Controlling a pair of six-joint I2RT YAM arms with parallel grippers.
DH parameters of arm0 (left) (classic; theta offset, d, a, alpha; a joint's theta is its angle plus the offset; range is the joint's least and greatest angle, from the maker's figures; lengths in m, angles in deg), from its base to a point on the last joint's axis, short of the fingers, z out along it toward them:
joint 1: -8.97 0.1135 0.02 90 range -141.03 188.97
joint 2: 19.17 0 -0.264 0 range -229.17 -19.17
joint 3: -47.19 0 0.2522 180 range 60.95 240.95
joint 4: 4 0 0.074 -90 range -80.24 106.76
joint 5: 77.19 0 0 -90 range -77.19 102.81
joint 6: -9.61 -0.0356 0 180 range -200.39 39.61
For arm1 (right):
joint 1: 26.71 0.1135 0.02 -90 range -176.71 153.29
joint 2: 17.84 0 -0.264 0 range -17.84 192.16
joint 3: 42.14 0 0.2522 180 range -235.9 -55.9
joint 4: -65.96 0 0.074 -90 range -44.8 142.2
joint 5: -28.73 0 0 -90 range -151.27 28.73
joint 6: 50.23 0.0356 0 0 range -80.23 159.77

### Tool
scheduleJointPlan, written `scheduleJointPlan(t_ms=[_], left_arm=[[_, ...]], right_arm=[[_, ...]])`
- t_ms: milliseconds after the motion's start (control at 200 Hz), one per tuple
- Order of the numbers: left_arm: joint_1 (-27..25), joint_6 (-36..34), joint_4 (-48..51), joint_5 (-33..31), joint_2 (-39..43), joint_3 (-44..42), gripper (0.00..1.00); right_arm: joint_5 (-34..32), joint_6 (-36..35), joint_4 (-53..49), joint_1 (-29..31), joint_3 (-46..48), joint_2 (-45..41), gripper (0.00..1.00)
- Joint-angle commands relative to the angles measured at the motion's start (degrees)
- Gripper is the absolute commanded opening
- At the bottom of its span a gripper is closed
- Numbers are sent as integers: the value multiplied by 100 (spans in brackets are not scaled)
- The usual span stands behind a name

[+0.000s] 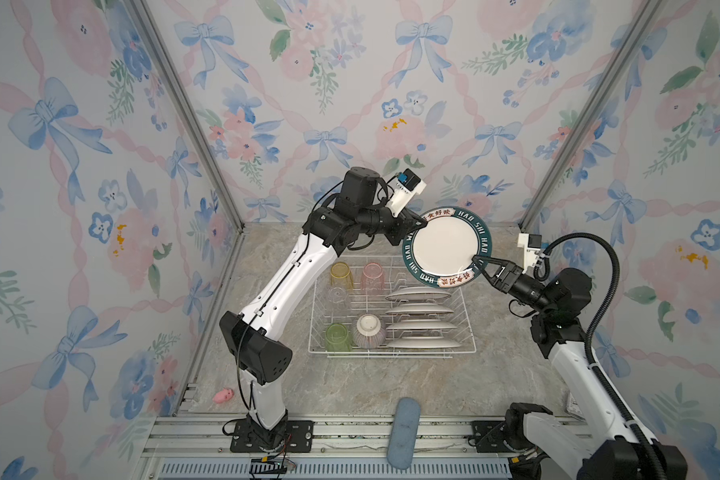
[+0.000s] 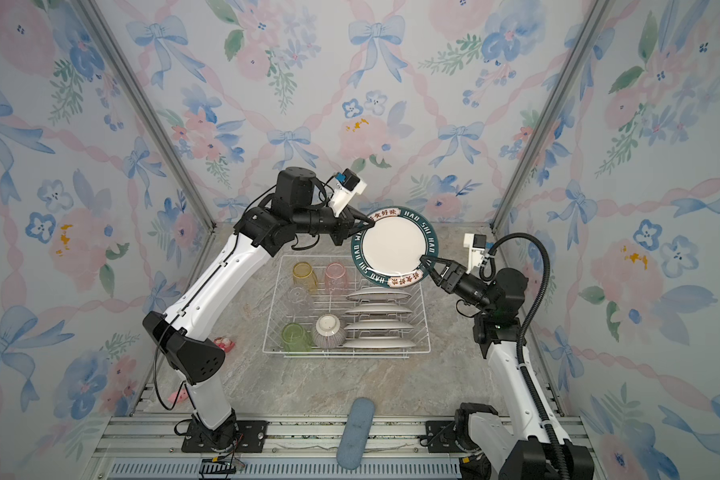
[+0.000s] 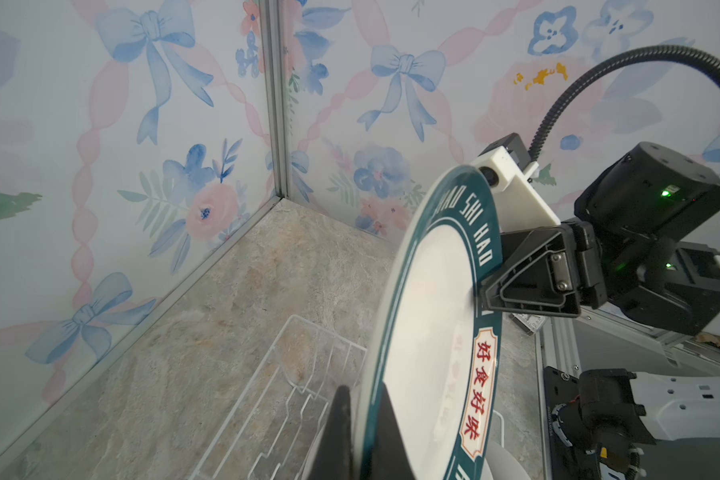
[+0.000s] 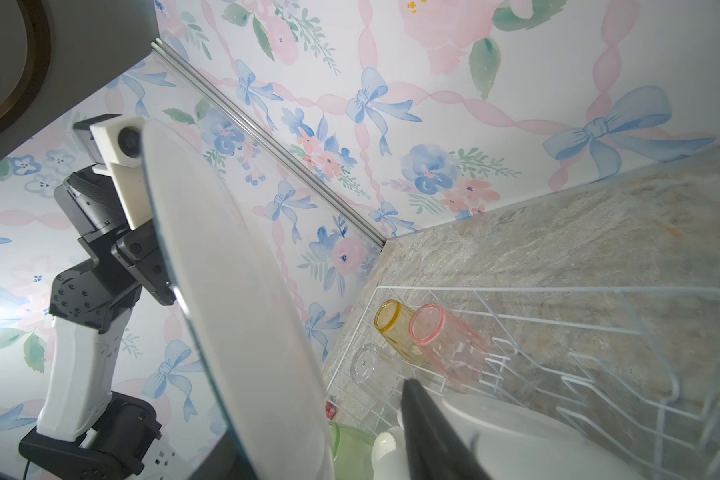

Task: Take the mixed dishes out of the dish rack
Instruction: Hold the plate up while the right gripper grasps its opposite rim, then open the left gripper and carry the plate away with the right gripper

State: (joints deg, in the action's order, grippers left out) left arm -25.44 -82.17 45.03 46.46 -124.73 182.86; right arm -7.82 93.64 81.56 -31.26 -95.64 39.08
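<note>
A white plate (image 1: 445, 247) (image 2: 393, 245) with a dark green lettered rim hangs tilted above the far right corner of the dish rack (image 1: 468, 332) (image 2: 422, 328). My left gripper (image 1: 420, 222) (image 3: 362, 399) is shut on its upper left rim. My right gripper (image 1: 476, 262) (image 4: 321, 415) straddles the lower right rim, jaws open, with a gap between one finger (image 4: 412, 411) and the plate (image 4: 225, 291). In the rack stand several plates (image 1: 418, 320) on edge, yellow (image 1: 341, 274), pink (image 1: 371, 276), clear (image 1: 337, 297) and green (image 1: 336, 336) tumblers, and a striped bowl (image 1: 368, 330) upside down.
Floral walls with metal corner posts close the table in at the back and sides. A pink toy (image 1: 223, 395) lies at the front left edge. A blue oblong pad (image 1: 404, 432) rests on the front rail between the arm bases.
</note>
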Motion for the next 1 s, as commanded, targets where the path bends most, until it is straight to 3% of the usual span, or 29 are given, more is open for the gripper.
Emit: scheduleJointPlan(t_ms=[0,595,820,995], left_arm=[[48,211,-365,405,-99,187,0],[46,372,-586,438,-215,-16,0],[-50,118,-575,-233,327,-760,33],[-45,112,-590,-599,1083,-1667,37]], right_arm=[[160,230,424,-34,-45,9,41],[-117,-821,-1562,54,-576,-228,0],[-449,-1301,-2473,-54,-791,-279,0],[-688,-1538,-3253,-663,-947,-143,0]])
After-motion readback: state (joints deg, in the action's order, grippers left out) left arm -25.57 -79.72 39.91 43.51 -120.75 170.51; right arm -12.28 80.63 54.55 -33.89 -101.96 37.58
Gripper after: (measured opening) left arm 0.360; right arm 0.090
